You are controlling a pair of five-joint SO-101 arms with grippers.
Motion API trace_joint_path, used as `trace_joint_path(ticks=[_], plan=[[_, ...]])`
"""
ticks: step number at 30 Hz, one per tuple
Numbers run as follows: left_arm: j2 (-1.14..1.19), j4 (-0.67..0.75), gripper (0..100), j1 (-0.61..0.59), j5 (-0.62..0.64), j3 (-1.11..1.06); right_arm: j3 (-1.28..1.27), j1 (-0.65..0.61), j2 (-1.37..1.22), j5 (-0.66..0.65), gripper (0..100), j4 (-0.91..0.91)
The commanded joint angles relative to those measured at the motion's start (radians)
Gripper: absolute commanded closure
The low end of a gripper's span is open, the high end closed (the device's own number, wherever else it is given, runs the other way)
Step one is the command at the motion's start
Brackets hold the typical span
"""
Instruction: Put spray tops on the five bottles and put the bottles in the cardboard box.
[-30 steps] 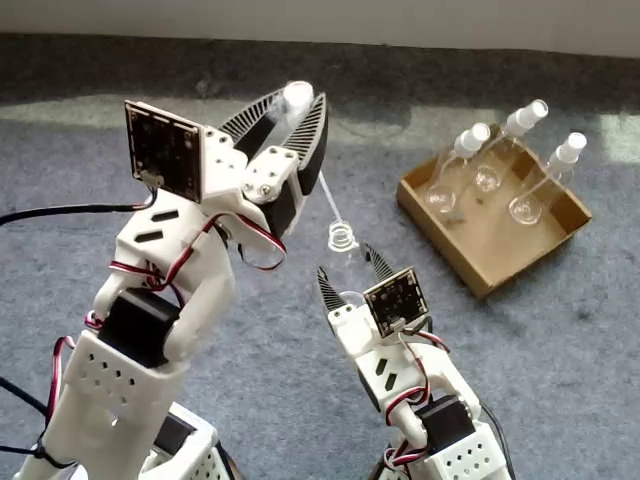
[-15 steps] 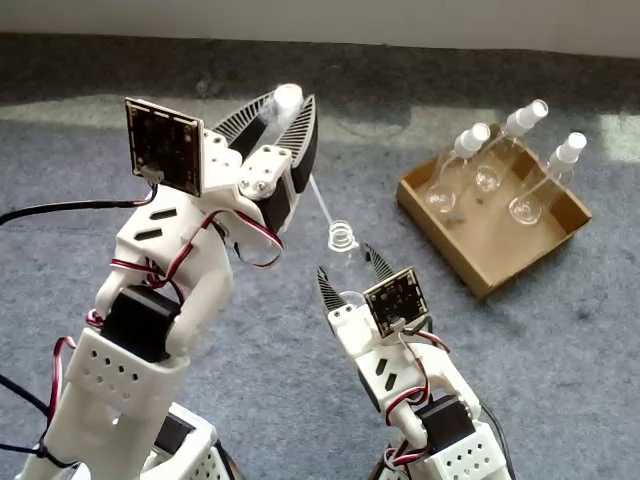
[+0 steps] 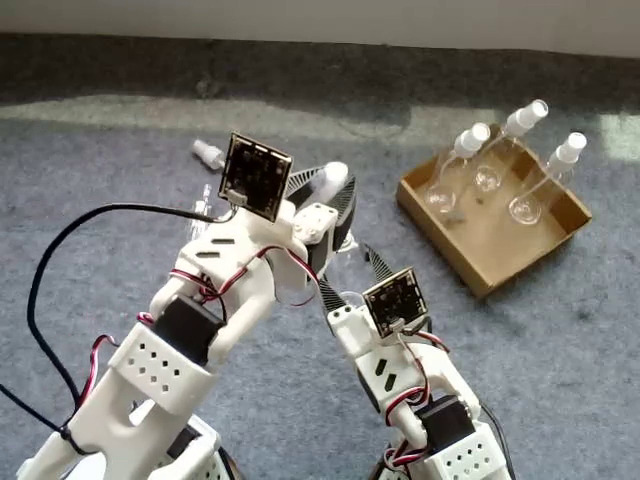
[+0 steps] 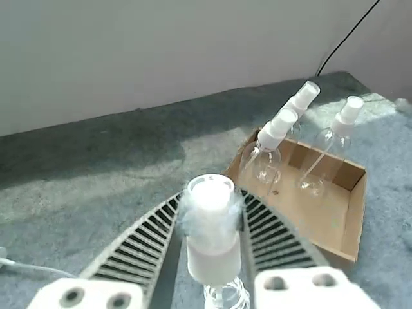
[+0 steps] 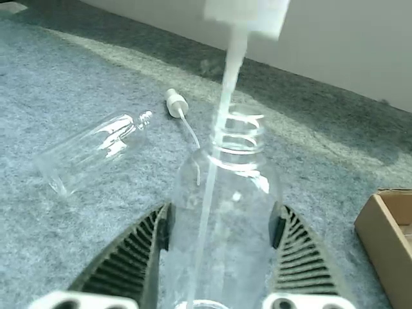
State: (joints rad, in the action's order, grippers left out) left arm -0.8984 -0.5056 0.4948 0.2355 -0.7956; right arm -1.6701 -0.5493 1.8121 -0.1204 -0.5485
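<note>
Loose spray top [image 3: 208, 153]: on the grey carpet [image 3: 560, 340] at the far left, lying flat, close beside the left arm in the high view.

Lying bottle [image 5: 90, 151]: clear and without a top, on its side on the carpet, near the loose spray top but not touching it.

Left gripper [image 3: 328, 185]: pinching the white head of the held spray top [image 4: 211, 238] between both ribbed fingers, raised over the middle of the carpet, directly above the other arm's gripper.

Held spray top: head up, with the thin dip tube [image 5: 222, 129] hanging down through the open neck of the upright bottle [image 5: 225, 180]. Head well above the neck, apparently not seated. Cannot tell whether the tube touches the glass inside.

Right gripper [image 5: 222, 219]: closed around the round body of the upright bottle, one finger pressed on each side, low over the carpet in the middle.

Upright bottle: clear, standing with the threaded neck up, between the right gripper's fingers. Mostly covered by the left arm in the high view.

Cardboard box [image 3: 445, 243]: open, shallow, on the carpet at the right, well apart from both grippers.

Capped bottles [image 3: 470, 140]: three inside the box, each with a white spray top on, standing upright with the heads up.
</note>
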Motion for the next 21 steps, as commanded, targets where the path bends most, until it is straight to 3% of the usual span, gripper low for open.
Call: trace_joint_path(ticks=[1,21], plan=[[-0.002,0.021,99,0.027,0.011,-0.018,-0.096,-0.004,0.022,0.000,88.2,-0.004],[-0.004,0.044,99,0.091,0.012,-0.090,-0.096,-0.002,0.022,0.000,88.2,-0.004]])
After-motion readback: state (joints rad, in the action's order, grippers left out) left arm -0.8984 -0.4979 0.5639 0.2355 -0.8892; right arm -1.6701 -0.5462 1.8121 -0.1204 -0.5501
